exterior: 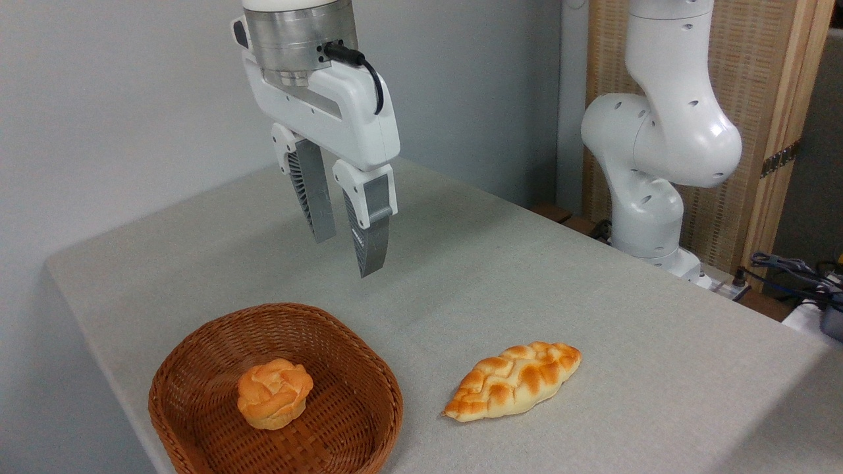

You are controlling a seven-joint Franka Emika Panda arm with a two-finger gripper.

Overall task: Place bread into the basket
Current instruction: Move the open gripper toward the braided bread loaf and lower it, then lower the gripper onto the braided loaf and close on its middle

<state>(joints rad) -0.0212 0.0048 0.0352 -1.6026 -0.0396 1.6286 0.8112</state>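
- The gripper (346, 253) hangs high above the table (593, 296), fingers pointing down, fully open with a wide gap, holding nothing.
- The braided loaf (514, 380) lies flat on the cloth, right of the wicker basket (197, 349), apart from it.
- A round knotted bun (274, 393) sits inside the basket.
- Bare cloth surrounds the loaf; the basket sits near the table's front-left edge.

Woven wicker basket (197, 355), seemingly matt
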